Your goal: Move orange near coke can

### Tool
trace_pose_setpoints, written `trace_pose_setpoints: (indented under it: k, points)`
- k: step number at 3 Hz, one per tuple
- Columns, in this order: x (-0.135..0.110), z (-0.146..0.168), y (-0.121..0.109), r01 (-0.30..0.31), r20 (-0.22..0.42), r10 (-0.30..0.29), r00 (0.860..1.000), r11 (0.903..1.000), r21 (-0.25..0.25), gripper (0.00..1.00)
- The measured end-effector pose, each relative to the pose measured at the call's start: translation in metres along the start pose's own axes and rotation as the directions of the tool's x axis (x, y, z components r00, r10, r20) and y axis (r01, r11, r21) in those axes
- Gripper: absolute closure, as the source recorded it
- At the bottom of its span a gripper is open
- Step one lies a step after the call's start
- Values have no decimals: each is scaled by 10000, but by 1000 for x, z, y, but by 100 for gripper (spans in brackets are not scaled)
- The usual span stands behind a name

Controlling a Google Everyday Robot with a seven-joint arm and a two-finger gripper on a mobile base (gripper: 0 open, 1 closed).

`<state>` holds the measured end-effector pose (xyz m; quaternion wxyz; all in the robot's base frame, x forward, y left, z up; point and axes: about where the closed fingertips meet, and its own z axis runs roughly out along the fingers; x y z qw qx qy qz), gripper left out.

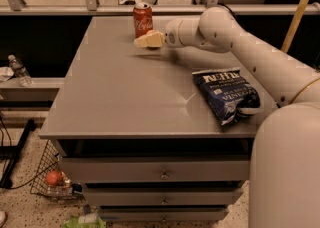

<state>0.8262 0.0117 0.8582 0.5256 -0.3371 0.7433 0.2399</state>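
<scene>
Maybe the orange is inside the hand (148, 40); I cannot see it, or tell if the hand is open or closed. The hand hangs just beside the can (142, 19), low over the worktop (115, 97). One small push could tip the can, and a dropped orange could roll away.

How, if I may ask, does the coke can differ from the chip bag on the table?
The coke can is red; the chip bag is dark blue. The can stands upright near the far edge, while the bag lies flat towards the right front. The can looks narrower than the bag, which spreads wide. The gripper sits right beside the can and well away from the bag. Both rest on the grey table.
</scene>
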Motion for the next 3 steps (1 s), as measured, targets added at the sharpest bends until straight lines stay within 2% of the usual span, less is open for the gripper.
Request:
trace_pose_setpoints:
  k: [1,2,3]
  points:
    - [-3,-14,-2,229,-78,-228,9997,9997,120,0]
    - [-4,-55,-14,504,-462,-464,9979,9949,875,0]
    - [-1,-112,-19,679,-980,-497,9939,9792,1911,0]
